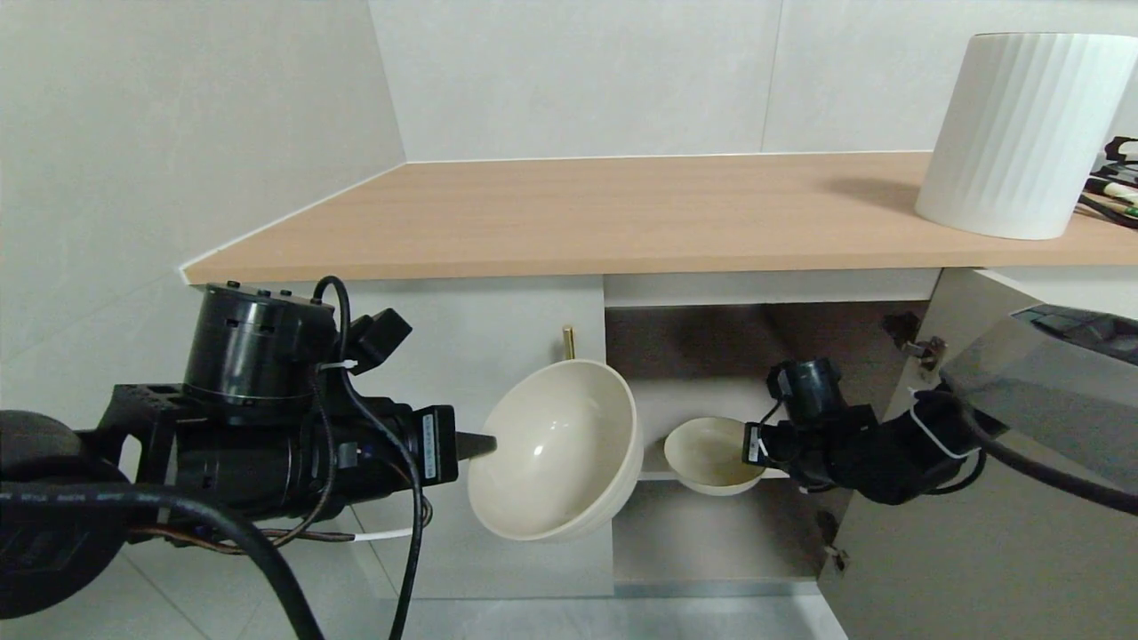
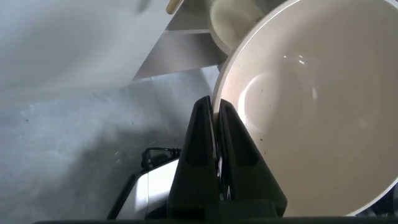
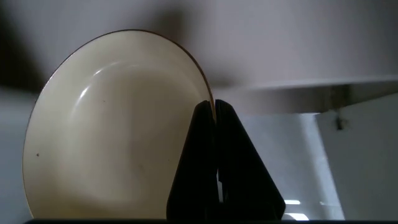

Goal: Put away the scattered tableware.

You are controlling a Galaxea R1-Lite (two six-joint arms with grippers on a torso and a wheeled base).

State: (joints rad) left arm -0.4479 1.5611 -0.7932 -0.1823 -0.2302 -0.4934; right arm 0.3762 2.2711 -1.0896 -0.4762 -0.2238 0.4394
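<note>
The left tool is pinching the rim of the large bowl, its fingers closed on the edge. It is holding the bowl tipped on its side in the air, with the hollow facing the robot. The bowl is hanging in front of the shut cupboard door, just below the brass knob and beside the open cupboard. In the left wrist view the tool is gripping the cream rim of this bowl.

The right tool is reaching into the open cupboard and gripping the small bowl by its rim, fingers shut on it. That bowl is sitting level with the front edge of the shelf. I cannot tell whether it is resting on the shelf or hanging just before it. The right wrist view is showing the tool clamped on the thin edge of the small bowl.

The desk above is carrying a white ribbed tub at its right end.

As I am judging it, the job is partway along. The small bowl is arriving at its place but is not yet being let go. The large bowl is waiting outside the cupboard and is left to go in.
</note>
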